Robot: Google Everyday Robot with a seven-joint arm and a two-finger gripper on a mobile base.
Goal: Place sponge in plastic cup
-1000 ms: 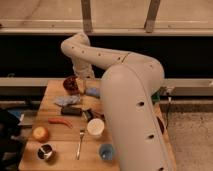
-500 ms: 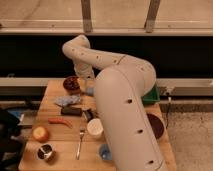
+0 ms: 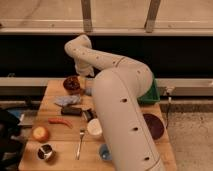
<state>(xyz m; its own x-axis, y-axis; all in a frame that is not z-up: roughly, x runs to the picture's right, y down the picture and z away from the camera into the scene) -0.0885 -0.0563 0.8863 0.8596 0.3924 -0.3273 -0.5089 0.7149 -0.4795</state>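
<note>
Sponge (image 3: 89, 92): is lying far on the table (image 3: 53, 111), just right of the dark red bowl (image 3: 72, 84), not yet lifted. Gripper (image 3: 85, 84): is hanging released over it, apparently readying a grasp. Plastic cup (image 3: 103, 151): is standing near, mouth up to receive the sponge.

Glossy white arm (image 3: 120, 110), bulky rounded links, smooth shells; small dark round recesses down front link. Gripper visible left of that link.

wooden table (image 3: 61, 145) holds bowl (image 3: 72, 84), cloth (image 3: 67, 101), fork (image 3: 80, 143), white cup (image 3: 94, 128), plastic cup (image 3: 104, 151).
</note>
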